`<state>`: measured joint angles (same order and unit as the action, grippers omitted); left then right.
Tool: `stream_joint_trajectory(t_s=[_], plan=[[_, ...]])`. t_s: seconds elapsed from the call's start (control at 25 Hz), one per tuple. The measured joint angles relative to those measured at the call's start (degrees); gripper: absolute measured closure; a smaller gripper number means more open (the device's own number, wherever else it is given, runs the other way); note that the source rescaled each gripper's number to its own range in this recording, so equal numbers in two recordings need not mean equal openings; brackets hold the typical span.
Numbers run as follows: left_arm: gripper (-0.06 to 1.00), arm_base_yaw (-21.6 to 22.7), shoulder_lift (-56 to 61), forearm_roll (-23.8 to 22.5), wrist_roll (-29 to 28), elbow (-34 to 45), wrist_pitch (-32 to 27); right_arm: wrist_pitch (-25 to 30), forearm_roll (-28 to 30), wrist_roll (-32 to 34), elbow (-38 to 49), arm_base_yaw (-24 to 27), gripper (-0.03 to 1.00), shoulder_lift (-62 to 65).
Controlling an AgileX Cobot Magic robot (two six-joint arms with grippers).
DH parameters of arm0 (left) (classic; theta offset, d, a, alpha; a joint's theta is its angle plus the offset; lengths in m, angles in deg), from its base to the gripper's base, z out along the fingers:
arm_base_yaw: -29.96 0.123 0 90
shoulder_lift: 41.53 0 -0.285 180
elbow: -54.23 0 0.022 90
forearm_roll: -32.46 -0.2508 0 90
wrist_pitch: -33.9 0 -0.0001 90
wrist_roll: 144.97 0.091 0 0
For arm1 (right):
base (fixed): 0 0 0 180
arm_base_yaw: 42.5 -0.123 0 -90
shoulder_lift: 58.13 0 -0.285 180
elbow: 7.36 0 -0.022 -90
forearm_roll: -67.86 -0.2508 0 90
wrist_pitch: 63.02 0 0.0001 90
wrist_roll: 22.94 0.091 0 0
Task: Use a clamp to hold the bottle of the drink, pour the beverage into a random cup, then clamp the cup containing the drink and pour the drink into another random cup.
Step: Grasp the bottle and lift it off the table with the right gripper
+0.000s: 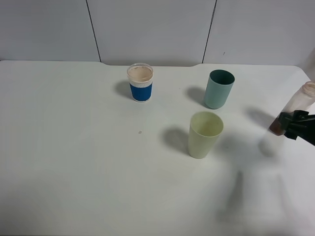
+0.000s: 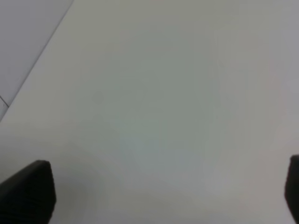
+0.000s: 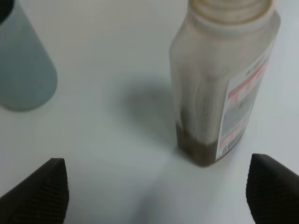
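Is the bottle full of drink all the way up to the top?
No, the bottle only has a little brown drink sitting at its very bottom, and the rest above it looks empty.

Three cups are standing on one white table [image 1: 74, 157]: one paper cup [image 1: 141, 84] wearing a blue sleeve, one teal tumbler [image 1: 218, 90] and one pale yellow-green tumbler [image 1: 204, 136]. That is making two smooth tumblers against a single sleeved cup. One clear bottle [image 3: 210, 93] is standing there as well, carrying one pink-red label [image 3: 243, 107] and one low layer of brown liquid [image 3: 198, 150]. Two grippers are showing in the wrist views, the left gripper [image 2: 159, 191] and the right gripper [image 3: 154, 193], each presenting two dark fingertips [image 2: 28, 193]. The high view is catching only one of the two.
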<state>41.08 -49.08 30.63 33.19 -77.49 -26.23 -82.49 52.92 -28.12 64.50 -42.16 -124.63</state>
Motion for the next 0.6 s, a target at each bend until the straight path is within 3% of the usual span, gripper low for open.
stream_joint_trajectory(t_s=[0.2,0.48,0.6], plan=[[-0.06,0.0,0.0,0.0,0.0,0.0,0.0,-1.6,-4.1,-7.2,0.0,0.0,0.36,0.0],[-0.06,0.0,0.0,0.0,0.0,0.0,0.0,-5.3,-21.3,-21.5,1.6,0.0,0.36,0.0],[-0.06,0.0,0.0,0.0,0.0,0.0,0.0,-8.6,-25.3,-23.5,3.7,0.0,0.36,0.0]])
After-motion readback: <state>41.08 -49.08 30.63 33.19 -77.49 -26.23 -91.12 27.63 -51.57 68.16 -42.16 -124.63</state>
